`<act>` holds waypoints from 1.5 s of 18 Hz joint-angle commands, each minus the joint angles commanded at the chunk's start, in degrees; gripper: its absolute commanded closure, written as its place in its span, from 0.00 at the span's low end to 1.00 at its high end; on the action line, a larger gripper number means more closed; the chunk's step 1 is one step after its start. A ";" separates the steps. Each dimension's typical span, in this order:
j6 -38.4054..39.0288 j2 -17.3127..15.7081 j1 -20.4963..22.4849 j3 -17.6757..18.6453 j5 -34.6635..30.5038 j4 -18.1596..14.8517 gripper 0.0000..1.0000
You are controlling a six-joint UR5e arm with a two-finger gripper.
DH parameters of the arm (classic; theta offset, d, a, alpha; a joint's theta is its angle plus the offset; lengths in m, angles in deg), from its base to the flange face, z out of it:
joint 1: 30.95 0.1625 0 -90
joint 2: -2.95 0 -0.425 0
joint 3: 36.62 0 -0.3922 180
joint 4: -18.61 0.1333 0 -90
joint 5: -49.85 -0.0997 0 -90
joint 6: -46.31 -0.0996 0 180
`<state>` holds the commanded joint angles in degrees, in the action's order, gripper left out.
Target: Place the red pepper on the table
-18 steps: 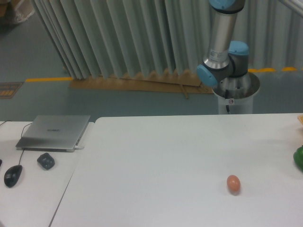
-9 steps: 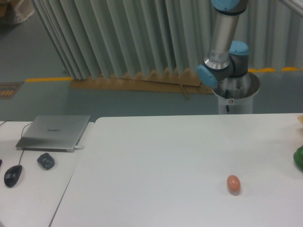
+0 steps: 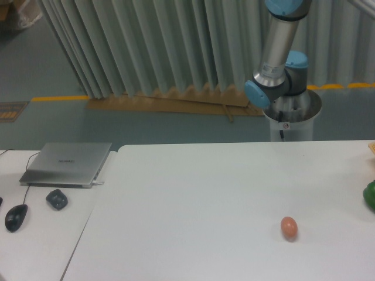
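Observation:
The red pepper is out of view. The large white table (image 3: 193,199) fills the lower right of the picture. Only the arm's lower links (image 3: 275,64) show, rising from a round base behind the table's far edge and leaving the frame at the top. My gripper is out of the picture.
An orange-brown egg (image 3: 289,228) lies on the table right of centre. A glossy green vegetable (image 3: 370,196) sits cut off at the right edge. On the narrower desk to the left are a closed laptop (image 3: 67,163), a dark small object (image 3: 57,199) and a mouse (image 3: 16,217).
The arm's upright link has leaned slightly to the right. Nothing on the table has moved.

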<state>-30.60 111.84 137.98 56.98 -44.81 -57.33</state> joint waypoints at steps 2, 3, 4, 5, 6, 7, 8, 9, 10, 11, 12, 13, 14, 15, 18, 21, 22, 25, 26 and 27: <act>0.00 0.09 -0.09 1.14 0.00 0.35 0.00; -0.09 0.09 -0.09 1.14 0.00 0.35 0.00; -0.09 0.09 -0.09 1.14 0.00 0.35 0.00; -0.17 0.17 0.00 1.14 0.00 0.35 0.00; -0.35 0.26 0.09 1.32 0.00 0.44 0.00; -0.35 0.26 0.00 1.32 0.00 0.44 0.00; -0.44 0.26 0.00 1.06 0.00 0.44 0.00; -0.53 0.26 0.00 1.14 0.00 0.44 0.00; -0.44 0.35 0.00 1.23 -0.09 0.44 0.10; -0.44 0.26 0.00 1.14 -0.09 0.35 0.32; -0.35 0.18 0.00 1.14 -0.17 0.35 0.45; -0.53 0.18 0.00 1.06 -0.26 0.26 0.55; -0.61 0.00 0.00 0.97 -0.18 0.18 0.55; -0.62 0.00 0.09 0.97 -0.18 0.09 0.55; -0.70 -0.17 0.00 0.71 -0.26 -0.09 0.55; -0.70 -0.61 -0.09 0.18 -0.35 -0.79 0.55; -0.70 -1.66 -0.18 -0.61 -0.35 -2.97 0.55; -0.62 -2.28 -1.48 -2.98 -0.26 -7.98 0.55; -0.62 -2.37 -1.84 -2.81 -0.35 -8.08 0.55; -0.62 -2.55 -1.93 -2.81 -0.26 -8.17 0.55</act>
<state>-31.21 109.30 136.05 54.17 -45.07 -65.50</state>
